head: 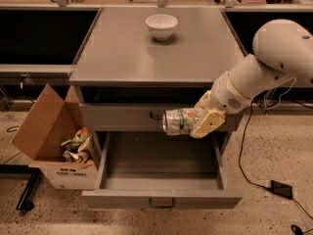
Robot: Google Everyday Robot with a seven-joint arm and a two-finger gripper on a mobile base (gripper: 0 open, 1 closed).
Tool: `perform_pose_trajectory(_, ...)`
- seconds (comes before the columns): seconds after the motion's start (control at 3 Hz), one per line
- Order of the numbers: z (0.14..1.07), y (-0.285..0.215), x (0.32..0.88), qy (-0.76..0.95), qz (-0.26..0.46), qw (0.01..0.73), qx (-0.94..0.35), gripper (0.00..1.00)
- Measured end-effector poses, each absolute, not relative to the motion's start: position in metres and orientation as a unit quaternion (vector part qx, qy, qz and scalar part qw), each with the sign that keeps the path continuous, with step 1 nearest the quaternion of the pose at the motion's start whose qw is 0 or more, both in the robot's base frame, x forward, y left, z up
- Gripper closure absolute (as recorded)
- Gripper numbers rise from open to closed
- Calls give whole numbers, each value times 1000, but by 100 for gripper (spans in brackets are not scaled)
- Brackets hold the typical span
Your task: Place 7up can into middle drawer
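Note:
The 7up can (179, 121), green and white with a silvery end, lies on its side in my gripper (199, 121). The gripper is shut on the can, its cream fingers (208, 123) around the can's right half. It holds the can in the air above the open middle drawer (161, 199), in front of the closed grey drawer front (122, 117) above. The open drawer is pulled far out, and its grey inside holds nothing that I can see. My white arm (264, 67) reaches in from the right.
A white bowl (161, 26) stands at the back of the cabinet top (127, 53). An open cardboard box (54, 141) with crumpled wrappers stands on the floor left of the drawer. A black cable and plug (281, 189) lie on the floor at the right.

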State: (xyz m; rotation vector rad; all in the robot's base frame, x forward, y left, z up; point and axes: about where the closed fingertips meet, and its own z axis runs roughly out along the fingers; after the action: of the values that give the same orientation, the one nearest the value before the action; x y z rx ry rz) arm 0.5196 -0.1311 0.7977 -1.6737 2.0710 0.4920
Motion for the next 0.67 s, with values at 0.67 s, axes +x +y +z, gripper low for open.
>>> perform_pose_trajectory(0.67,723,-114,515,753,223,210,-582,100)
